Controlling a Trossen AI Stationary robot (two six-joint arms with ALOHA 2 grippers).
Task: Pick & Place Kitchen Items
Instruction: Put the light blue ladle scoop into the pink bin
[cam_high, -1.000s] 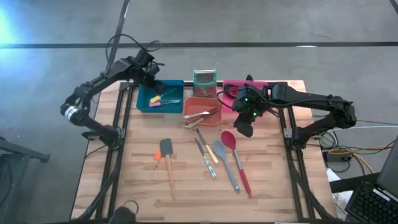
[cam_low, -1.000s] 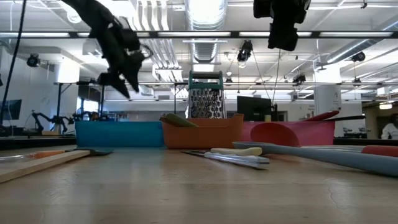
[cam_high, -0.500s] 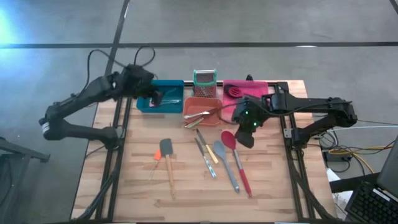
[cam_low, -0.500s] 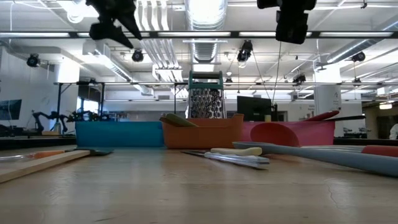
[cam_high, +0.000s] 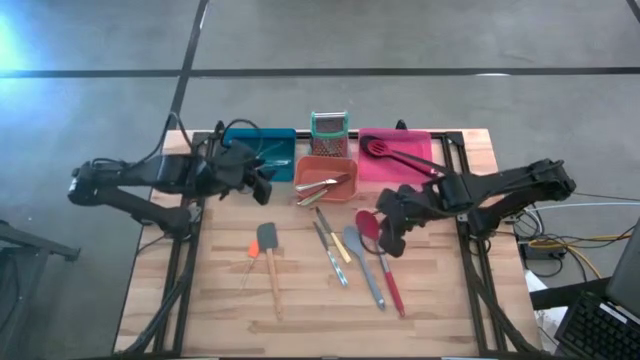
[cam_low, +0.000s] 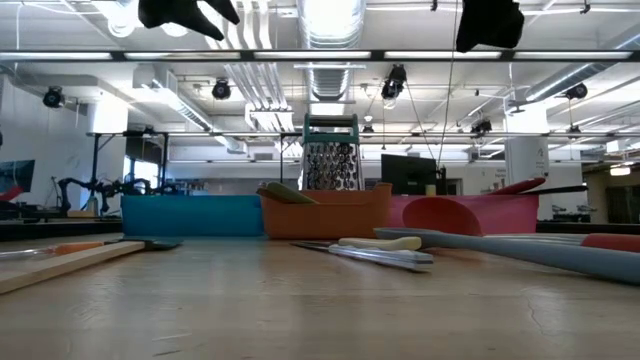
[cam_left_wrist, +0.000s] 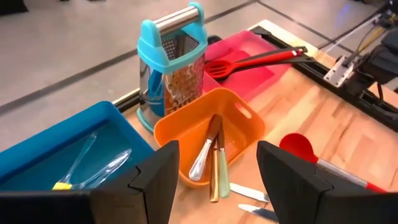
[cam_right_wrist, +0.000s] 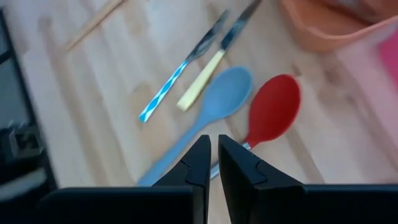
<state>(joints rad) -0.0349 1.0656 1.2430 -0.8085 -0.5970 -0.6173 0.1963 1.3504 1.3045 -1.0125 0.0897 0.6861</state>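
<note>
Loose kitchen items lie flat on the wooden table: a red spoon (cam_high: 370, 228), a grey-blue spoon (cam_high: 362, 262), two knives (cam_high: 330, 250) and a grey spatula (cam_high: 270, 262) with a wooden handle. My right gripper (cam_high: 392, 235) hangs shut above the red spoon's bowl (cam_right_wrist: 273, 109), touching nothing, its tips (cam_right_wrist: 214, 146) empty. My left gripper (cam_high: 255, 178) is open and empty, high over the near edge of the blue bin (cam_high: 262, 150), facing the orange bin (cam_left_wrist: 214, 134). In the low view both grippers, left (cam_low: 190, 10) and right (cam_low: 490, 25), sit at the top of the picture.
Three bins stand along the far edge: blue, orange (cam_high: 325, 175) with cutlery inside, and pink (cam_high: 395, 152) holding a red slotted spatula (cam_left_wrist: 255, 61). A teal-framed grater (cam_high: 328, 132) stands behind the orange bin. A small orange tool (cam_high: 252, 250) lies beside the grey spatula.
My left gripper has risen from over the blue bin and swung toward the table's near edge, turning to face the orange bin. My right gripper has moved from beside the orange and pink bins toward the near edge, now over the red spoon.
</note>
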